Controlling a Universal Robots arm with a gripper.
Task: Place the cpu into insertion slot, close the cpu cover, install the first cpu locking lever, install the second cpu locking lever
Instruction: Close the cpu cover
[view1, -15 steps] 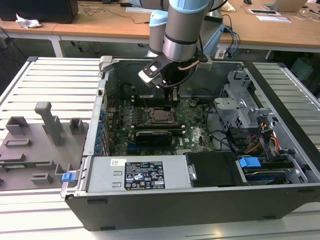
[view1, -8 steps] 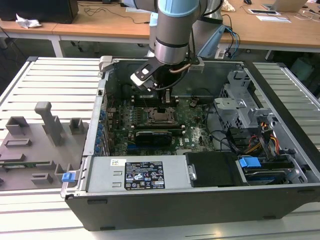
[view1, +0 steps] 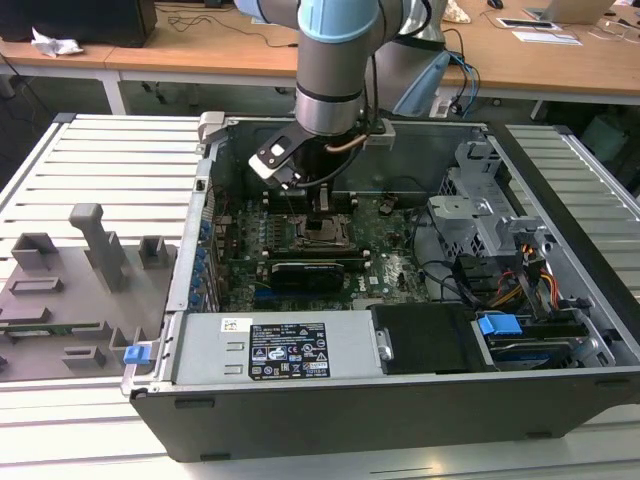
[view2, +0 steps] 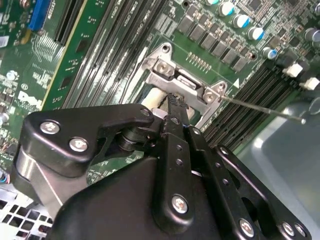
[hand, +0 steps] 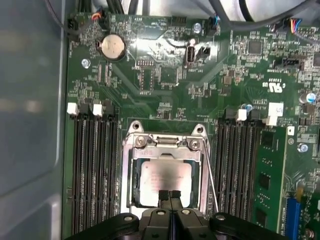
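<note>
The cpu (hand: 165, 181), a pale silver square, lies in the insertion slot (hand: 132, 175) on the green board. The silver cpu cover (hand: 165, 142) frames it and looks lowered over it. A thin wire locking lever (hand: 211, 180) runs along one side of the socket; in the second wrist view the lever (view2: 260, 107) sticks out away from the socket's silver frame (view2: 182, 82). My gripper (hand: 170, 194) is shut, its black fingertips pressed together over the cpu's edge with nothing seen between them. In the exterior view the gripper (view1: 322, 210) hangs just above the socket (view1: 322, 236) inside the computer case.
Long black memory slots (hand: 95, 170) flank the socket on both sides. A coin battery (hand: 112, 47) sits further along the board. The grey case wall (hand: 30, 125) is close by. A black card (view1: 310, 270), the power supply (view1: 285, 350) and cables (view1: 520, 285) crowd the case.
</note>
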